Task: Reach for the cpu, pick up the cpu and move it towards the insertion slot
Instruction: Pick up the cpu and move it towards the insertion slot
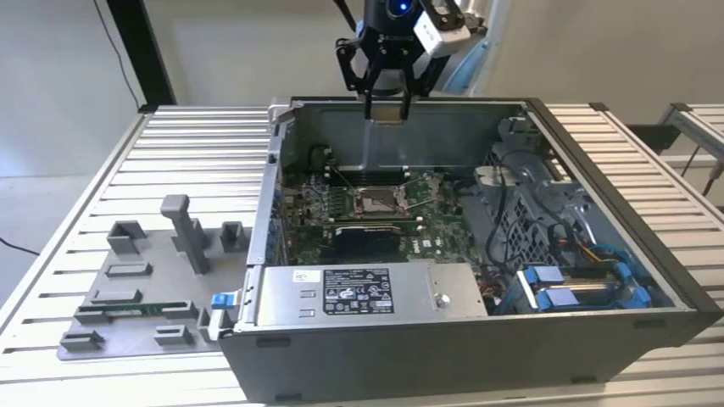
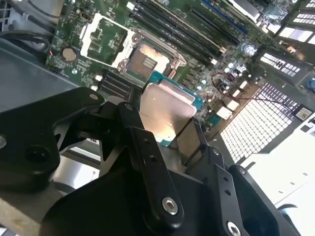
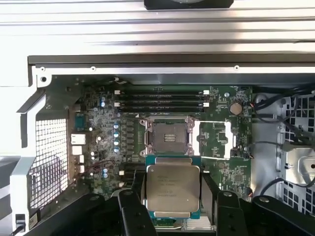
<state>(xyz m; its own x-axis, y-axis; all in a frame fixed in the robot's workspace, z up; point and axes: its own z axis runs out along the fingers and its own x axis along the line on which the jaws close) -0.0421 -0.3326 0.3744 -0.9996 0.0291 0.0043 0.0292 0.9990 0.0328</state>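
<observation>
End effector grips cpu high above insertion slot.

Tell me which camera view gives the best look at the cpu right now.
The first wrist view: the cpu faces the camera squarely, held in the gripper. In the second wrist view the cpu shows at a slant. The exterior view gives just a small pale plate above the case.

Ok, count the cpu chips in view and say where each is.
1. The cpu is held in the gripper above the open computer case, not yet at the insertion slot, which looks empty. Others could be hidden inside the case.
</observation>
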